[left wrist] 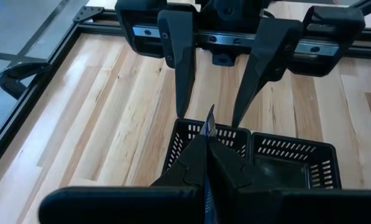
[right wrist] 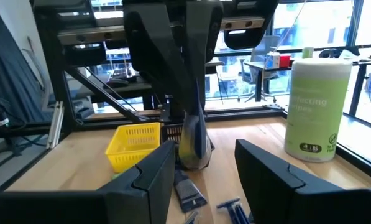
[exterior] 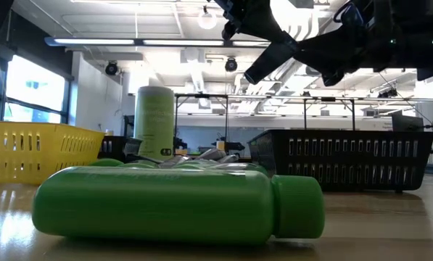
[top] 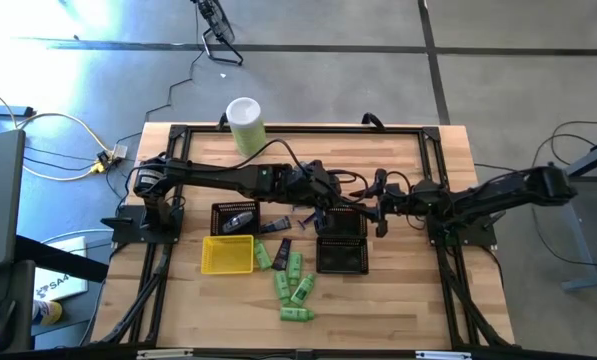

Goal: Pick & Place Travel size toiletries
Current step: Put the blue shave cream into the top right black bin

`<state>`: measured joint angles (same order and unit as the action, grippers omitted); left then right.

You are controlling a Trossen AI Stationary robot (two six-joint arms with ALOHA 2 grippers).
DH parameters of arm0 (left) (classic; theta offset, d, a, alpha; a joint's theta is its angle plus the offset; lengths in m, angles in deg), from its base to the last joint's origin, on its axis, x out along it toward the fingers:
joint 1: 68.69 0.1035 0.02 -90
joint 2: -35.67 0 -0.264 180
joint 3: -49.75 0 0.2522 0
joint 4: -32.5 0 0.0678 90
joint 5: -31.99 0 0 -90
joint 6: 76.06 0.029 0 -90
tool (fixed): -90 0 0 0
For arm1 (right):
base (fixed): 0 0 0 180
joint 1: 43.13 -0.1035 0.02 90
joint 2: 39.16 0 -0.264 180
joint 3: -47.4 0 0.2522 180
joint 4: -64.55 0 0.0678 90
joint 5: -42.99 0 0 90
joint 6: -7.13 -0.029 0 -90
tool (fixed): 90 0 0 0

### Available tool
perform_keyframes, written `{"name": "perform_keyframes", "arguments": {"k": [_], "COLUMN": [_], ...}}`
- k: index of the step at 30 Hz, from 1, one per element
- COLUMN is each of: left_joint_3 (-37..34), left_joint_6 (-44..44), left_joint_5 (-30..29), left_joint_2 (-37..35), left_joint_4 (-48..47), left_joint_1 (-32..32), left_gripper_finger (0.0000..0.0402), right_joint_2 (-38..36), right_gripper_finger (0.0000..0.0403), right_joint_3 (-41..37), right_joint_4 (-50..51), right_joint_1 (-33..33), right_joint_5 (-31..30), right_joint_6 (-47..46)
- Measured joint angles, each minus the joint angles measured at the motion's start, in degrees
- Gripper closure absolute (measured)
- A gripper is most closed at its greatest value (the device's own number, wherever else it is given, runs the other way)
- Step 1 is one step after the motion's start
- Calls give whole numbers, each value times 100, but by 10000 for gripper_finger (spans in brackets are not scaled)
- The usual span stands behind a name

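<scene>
We find the left gripper pinching a thin, floppy blue packet above the black basket; right gripper part open; grasp edges.

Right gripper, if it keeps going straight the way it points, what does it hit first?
Most likely the thin bluish packet pinched in the shut left gripper, straight ahead between the open right gripper's fingers; depth is hard to judge.

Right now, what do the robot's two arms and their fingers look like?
Both are dark, jointed arms with black cables running along them. The left arm shows a small green light. Each ends in a black crossbar carrying two tapered matte-black fingers, seen on the right gripper and the left gripper.
</scene>
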<state>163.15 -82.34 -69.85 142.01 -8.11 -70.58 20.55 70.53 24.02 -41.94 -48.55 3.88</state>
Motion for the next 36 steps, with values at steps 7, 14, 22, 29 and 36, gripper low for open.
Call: {"name": "perform_keyframes", "arguments": {"k": [7, 14, 22, 29, 36], "left_joint_3": [0, 0, 0, 0, 0], "left_joint_6": [0, 0, 0, 0, -2], "left_joint_5": [0, 0, 0, 2, 0], "left_joint_2": [0, 0, 0, 0, 0], "left_joint_4": [-4, -4, -27, -26, -26], "left_joint_1": [0, 0, 0, 0, 2], "left_gripper_finger": [401, 401, 401, 401, 401], "right_joint_2": [406, 731, 907, 904, 904], "right_gripper_finger": [241, 253, 283, 327, 380], "right_joint_3": [0, 59, 164, 164, 164], "right_joint_4": [-590, -881, -941, -1118, -1088], "right_joint_1": [0, 0, 0, 0, 0], "right_joint_5": [0, 0, -1, -1, 2], "right_joint_6": [0, 0, 0, -6, -2]}}
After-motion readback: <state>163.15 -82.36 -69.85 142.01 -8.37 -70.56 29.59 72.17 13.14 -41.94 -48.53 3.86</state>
